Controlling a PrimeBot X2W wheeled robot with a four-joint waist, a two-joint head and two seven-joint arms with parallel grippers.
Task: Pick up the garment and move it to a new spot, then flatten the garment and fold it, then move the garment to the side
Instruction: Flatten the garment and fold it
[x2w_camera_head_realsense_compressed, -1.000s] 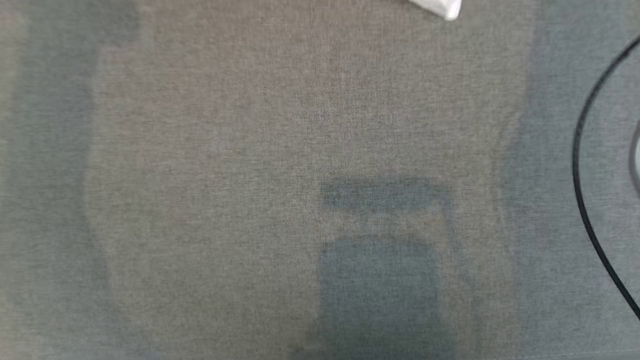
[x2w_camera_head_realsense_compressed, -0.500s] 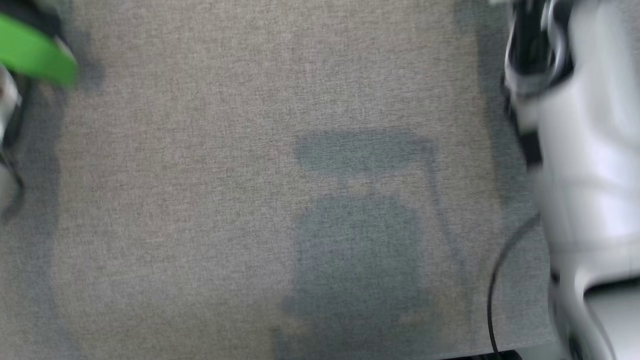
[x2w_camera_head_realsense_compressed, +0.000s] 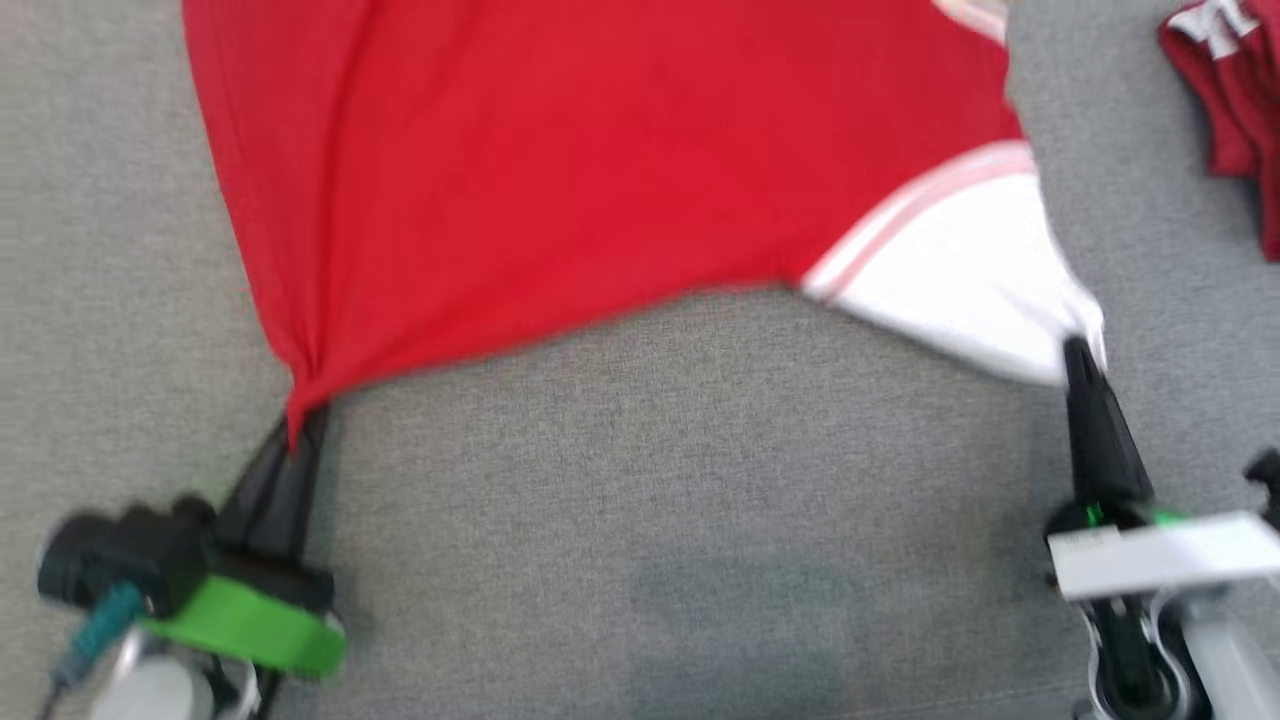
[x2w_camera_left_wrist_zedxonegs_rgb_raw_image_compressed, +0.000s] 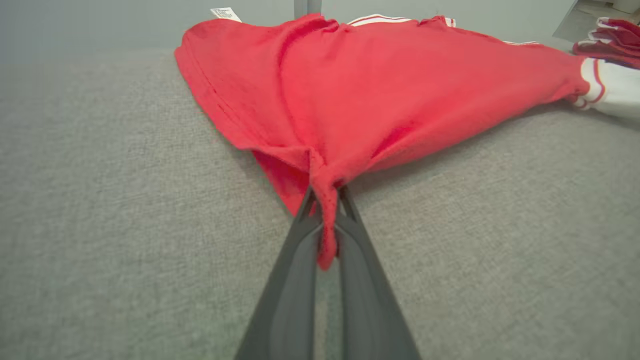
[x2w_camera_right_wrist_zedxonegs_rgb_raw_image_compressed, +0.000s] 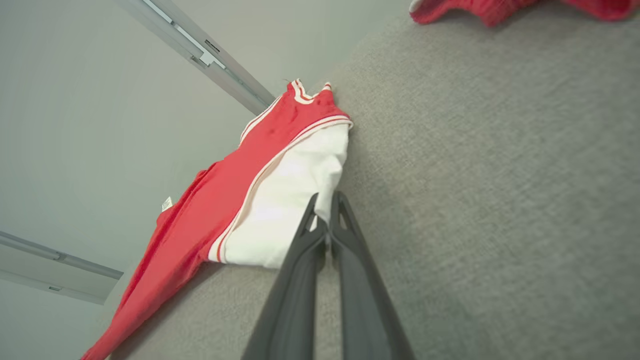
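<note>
I've got the left gripper (x2w_camera_left_wrist_zedxonegs_rgb_raw_image_compressed: 325, 197) clamped on the garment (x2w_camera_head_realsense_compressed: 600, 150) — red corner. Right gripper (x2w_camera_right_wrist_zedxonegs_rgb_raw_image_compressed: 324, 202) pinches its white edge

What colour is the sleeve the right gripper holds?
The sleeve is white, striped at its seam; right wrist view shows it best.

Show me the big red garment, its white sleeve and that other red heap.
red fabric garment (x2w_camera_head_realsense_compressed: 560, 170), head view, on its flat red body.
white sleeve (x2w_camera_head_realsense_compressed: 970, 270), head view, mid-sleeve.
crumpled red cloth heap (x2w_camera_head_realsense_compressed: 1225, 100), head view, on its folds.
</note>
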